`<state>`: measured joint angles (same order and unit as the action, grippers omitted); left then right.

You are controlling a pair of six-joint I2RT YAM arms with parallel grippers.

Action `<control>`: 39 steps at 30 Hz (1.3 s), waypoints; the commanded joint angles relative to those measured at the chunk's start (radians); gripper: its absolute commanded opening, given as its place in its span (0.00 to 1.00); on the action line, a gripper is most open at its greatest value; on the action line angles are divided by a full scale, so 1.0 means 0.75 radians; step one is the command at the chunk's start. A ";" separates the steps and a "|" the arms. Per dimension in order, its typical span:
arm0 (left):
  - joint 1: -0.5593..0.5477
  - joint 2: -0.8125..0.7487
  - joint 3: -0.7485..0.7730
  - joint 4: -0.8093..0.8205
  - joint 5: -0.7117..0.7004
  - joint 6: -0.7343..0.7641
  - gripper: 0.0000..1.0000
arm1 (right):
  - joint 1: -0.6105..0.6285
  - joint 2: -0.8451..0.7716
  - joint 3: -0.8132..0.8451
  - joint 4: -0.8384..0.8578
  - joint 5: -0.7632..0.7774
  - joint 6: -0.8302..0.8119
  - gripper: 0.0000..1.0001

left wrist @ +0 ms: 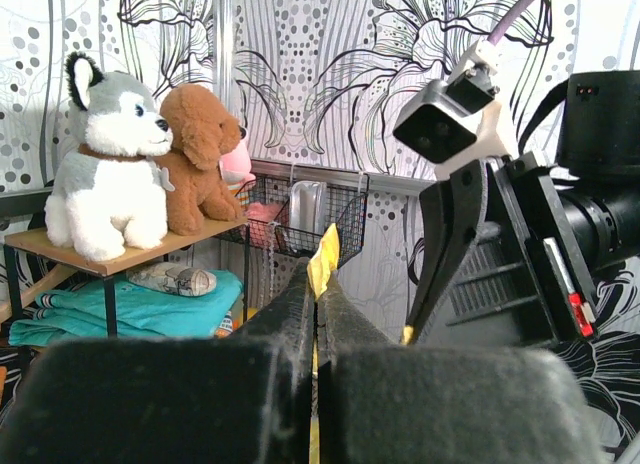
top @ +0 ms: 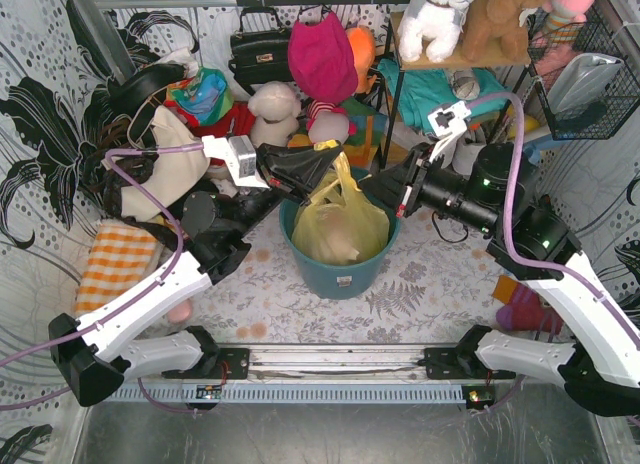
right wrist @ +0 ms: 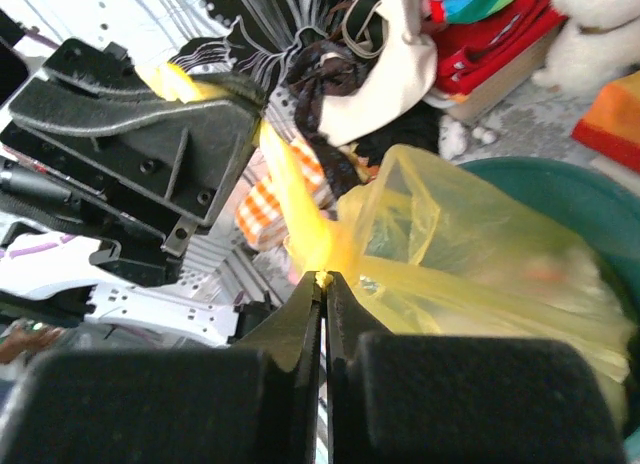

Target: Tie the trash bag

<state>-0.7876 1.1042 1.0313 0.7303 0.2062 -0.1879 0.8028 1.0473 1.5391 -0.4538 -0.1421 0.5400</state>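
Note:
The trash bag [top: 340,224] is thin yellow plastic with pale paper showing through, and it sits in a teal bin [top: 345,274]. Above the bin's far rim, my left gripper [top: 328,156] is shut on a pulled-up strip of the bag. In the left wrist view a yellow tip [left wrist: 323,259] pokes out between the pressed fingers of the left gripper [left wrist: 320,284]. My right gripper [top: 370,190] is shut on the bag's other flap at the bin's right rim. In the right wrist view the right gripper [right wrist: 322,279] pinches yellow film, and the bag [right wrist: 470,244] spreads out behind it.
Plush toys, handbags and clothes crowd the back wall [top: 300,74]. A shelf [top: 450,59] with stuffed animals stands at the back right beside a wire basket [top: 585,74]. A checked orange cloth [top: 115,264] lies at the left. The two grippers are close together above the bin.

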 commanded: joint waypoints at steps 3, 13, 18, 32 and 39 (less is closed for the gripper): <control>0.012 -0.018 -0.007 0.059 -0.040 -0.010 0.00 | 0.007 -0.029 -0.108 0.194 -0.175 0.117 0.00; 0.013 -0.002 -0.001 0.056 -0.028 -0.024 0.00 | 0.078 0.023 -0.150 0.295 -0.176 0.186 0.00; 0.015 0.003 0.003 0.050 -0.017 -0.030 0.00 | 0.174 0.081 -0.127 0.307 -0.053 0.168 0.00; 0.023 -0.003 -0.009 0.034 -0.015 -0.038 0.00 | 0.427 0.118 -0.302 0.483 0.758 0.081 0.00; 0.027 -0.012 -0.008 0.013 -0.003 -0.035 0.00 | 0.454 0.141 -0.419 0.634 0.944 0.063 0.00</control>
<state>-0.7719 1.1069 1.0309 0.7177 0.1982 -0.2096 1.1309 1.1431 1.2591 -0.0940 0.4335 0.6109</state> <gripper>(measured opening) 0.008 0.004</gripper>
